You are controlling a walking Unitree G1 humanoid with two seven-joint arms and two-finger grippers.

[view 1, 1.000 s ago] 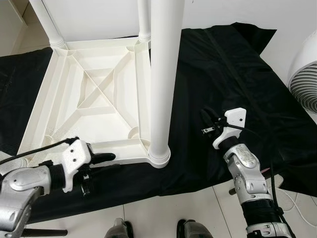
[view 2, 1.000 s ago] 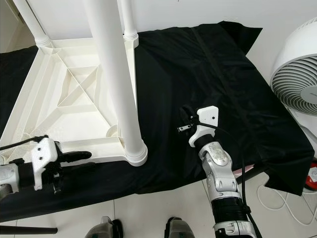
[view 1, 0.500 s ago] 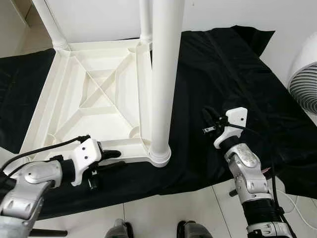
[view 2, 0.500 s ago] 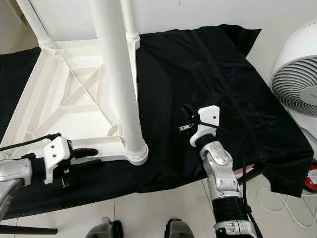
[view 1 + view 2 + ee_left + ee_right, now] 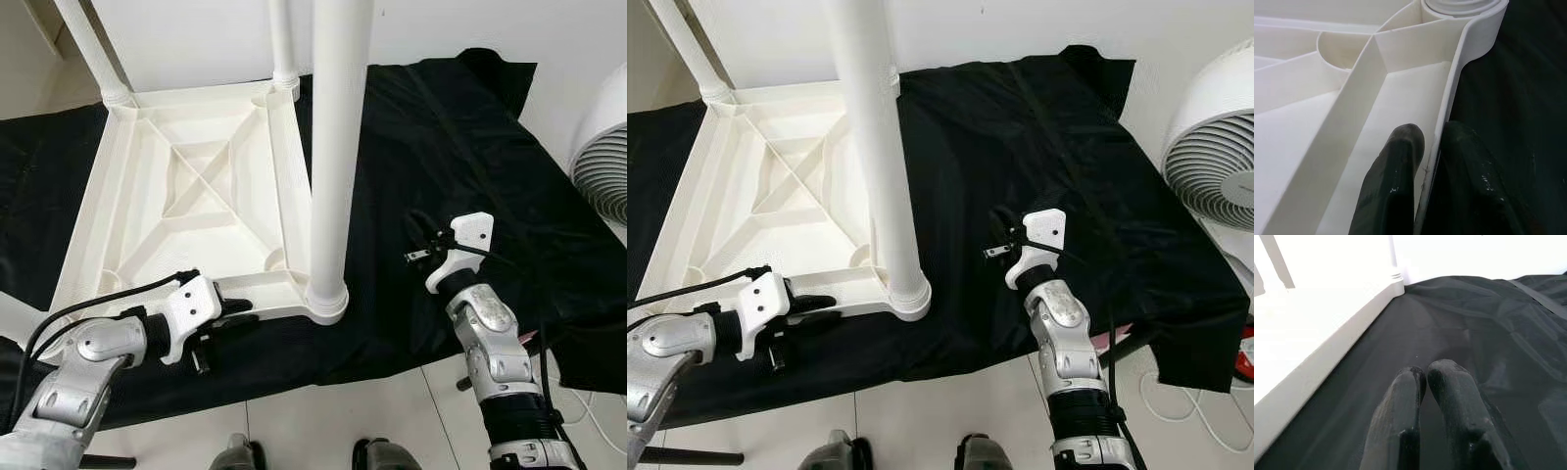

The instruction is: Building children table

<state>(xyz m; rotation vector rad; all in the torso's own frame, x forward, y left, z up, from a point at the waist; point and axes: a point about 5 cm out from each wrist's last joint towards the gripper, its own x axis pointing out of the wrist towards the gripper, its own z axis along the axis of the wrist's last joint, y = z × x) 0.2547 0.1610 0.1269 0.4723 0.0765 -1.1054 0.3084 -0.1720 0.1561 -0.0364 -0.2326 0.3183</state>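
Observation:
A white plastic children's table (image 5: 196, 191) lies upside down on a black cloth (image 5: 431, 147), ribbed underside up. White legs stand in all four corner sockets; the nearest leg (image 5: 333, 147) rises at the front right corner. My left gripper (image 5: 235, 311) is shut on the table's front rim (image 5: 1442, 129), one finger inside the rim and one outside, just left of that leg's socket. My right gripper (image 5: 419, 235) is shut with nothing in it, hovering low over the cloth to the right of the table.
A white fan (image 5: 1215, 147) stands at the right, beyond the cloth's edge. Cables (image 5: 1176, 392) trail on the tiled floor at the lower right. My feet (image 5: 304, 455) show on the tiles just in front of the cloth's near edge.
My left gripper has moved right along the front rim and closed on it near the leg's socket. The camera has shifted slightly. The right arm has stayed in place.

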